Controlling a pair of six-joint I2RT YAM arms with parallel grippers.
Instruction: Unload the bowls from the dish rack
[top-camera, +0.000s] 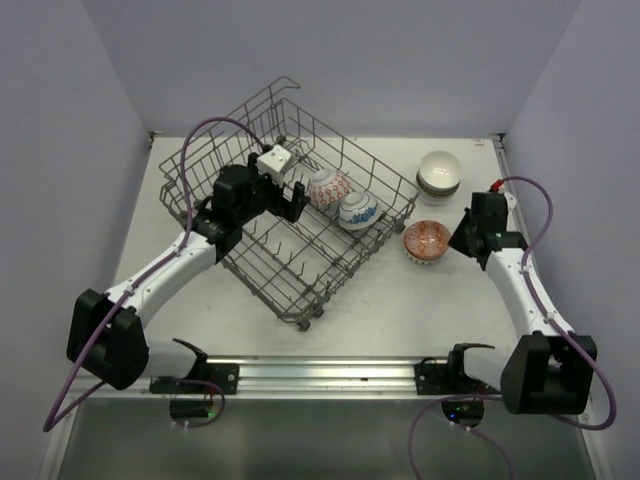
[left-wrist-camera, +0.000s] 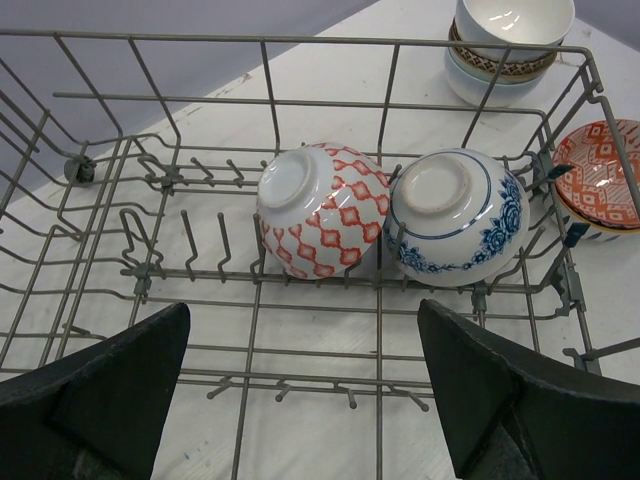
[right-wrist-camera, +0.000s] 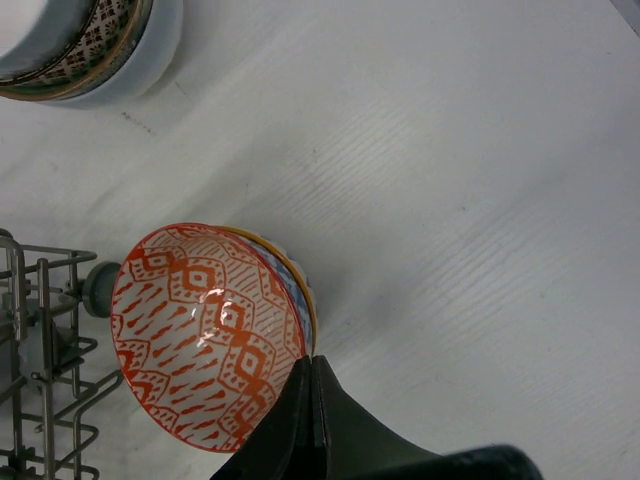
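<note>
**Three cameras, one shared corner**

The top camera looks down from above and behind the arm bases, wide enough for the whole table (top-camera: 400, 310) and dish rack (top-camera: 290, 270). The left wrist camera sits above the rack, facing across two overturned bowls (left-wrist-camera: 322, 210) toward the table beyond. The right wrist camera looks steeply down, very near the red-patterned bowl (right-wrist-camera: 205, 335). All three views share that bowl and the white-topped stack (top-camera: 440, 172).

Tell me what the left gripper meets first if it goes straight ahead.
Probably the red-patterned bowl in the dish rack, beside the blue-flowered bowl; the open left gripper might graze the low tines first, depth is unclear.
</note>
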